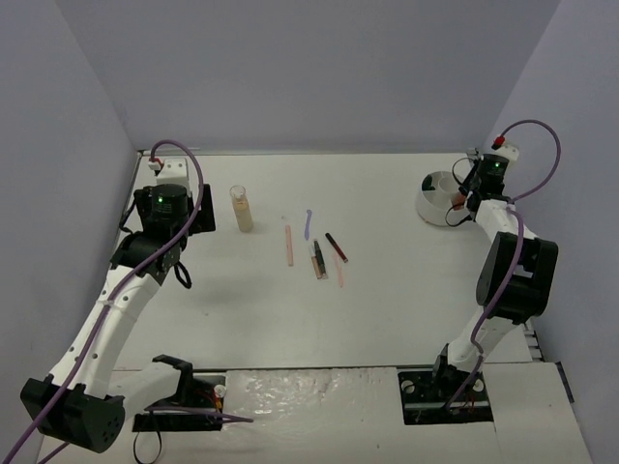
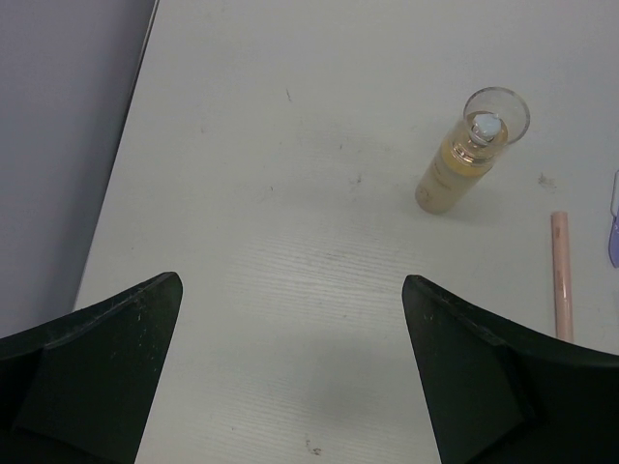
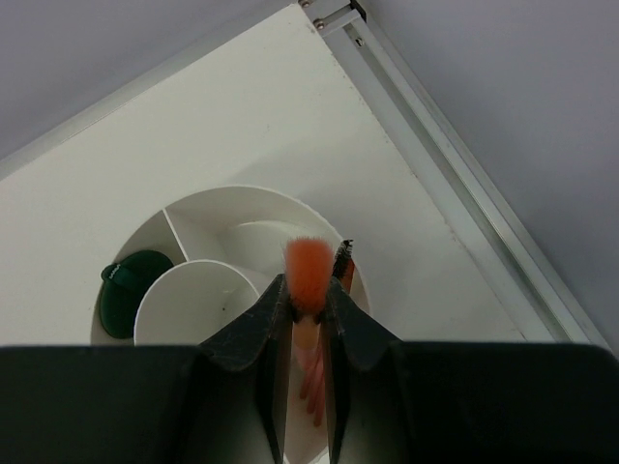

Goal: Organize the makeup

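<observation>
Right jaws pinch an orange-tipped brush (image 3: 308, 271) over the white divided bowl (image 3: 242, 193); left jaws stand wide near the bottle (image 2: 455, 174). Placing step: next, lower and release into one compartment.

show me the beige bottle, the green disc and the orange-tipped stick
beige bottle (image 2: 451, 178), left wrist view, on its liquid-filled body
green disc (image 3: 132, 290), right wrist view, on its exposed dark face
orange-tipped stick (image 3: 308, 269), right wrist view, on the fuzzy orange tip
</observation>
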Controlling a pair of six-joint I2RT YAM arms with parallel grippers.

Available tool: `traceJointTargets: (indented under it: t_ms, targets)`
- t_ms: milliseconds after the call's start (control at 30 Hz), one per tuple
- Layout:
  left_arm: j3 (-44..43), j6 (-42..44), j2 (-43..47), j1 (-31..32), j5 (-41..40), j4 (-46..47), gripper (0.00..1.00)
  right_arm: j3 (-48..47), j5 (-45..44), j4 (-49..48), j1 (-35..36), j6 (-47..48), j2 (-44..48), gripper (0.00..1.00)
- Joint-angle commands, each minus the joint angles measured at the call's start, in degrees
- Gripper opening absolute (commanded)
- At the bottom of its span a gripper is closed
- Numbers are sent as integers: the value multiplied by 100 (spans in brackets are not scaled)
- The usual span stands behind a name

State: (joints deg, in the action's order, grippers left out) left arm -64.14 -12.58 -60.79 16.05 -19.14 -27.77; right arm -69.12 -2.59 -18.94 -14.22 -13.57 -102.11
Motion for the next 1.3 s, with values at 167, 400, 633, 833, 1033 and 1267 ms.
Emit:
traceJointTargets:
  t_ms: [167, 400, 633, 833, 1033, 1267]
  targets:
    - [-160, -8, -62, -137, 42, 254, 97, -497, 184, 30, -20, 15, 113, 32]
    - [-168, -99, -63, -301, 239, 227, 97, -652, 163, 620, 46, 48, 756, 53]
    - [-138, -162, 6, -446, 373, 250, 97, -521, 198, 1468, 1025, 238, 1665, 62]
    - [-116, -182, 6, -482, 437, 232, 97, -16, 197, 1876, 2671, 151, 1923, 63]
    - [-88, -192, -4, -489, 401, 264, 97, 506, 273, 1899, 3809, -409, 1567, 63]
    - [-75, -180, -79, -489, 349, 260, 97, 765, -106, 2052, 4991, -921, 827, 62]
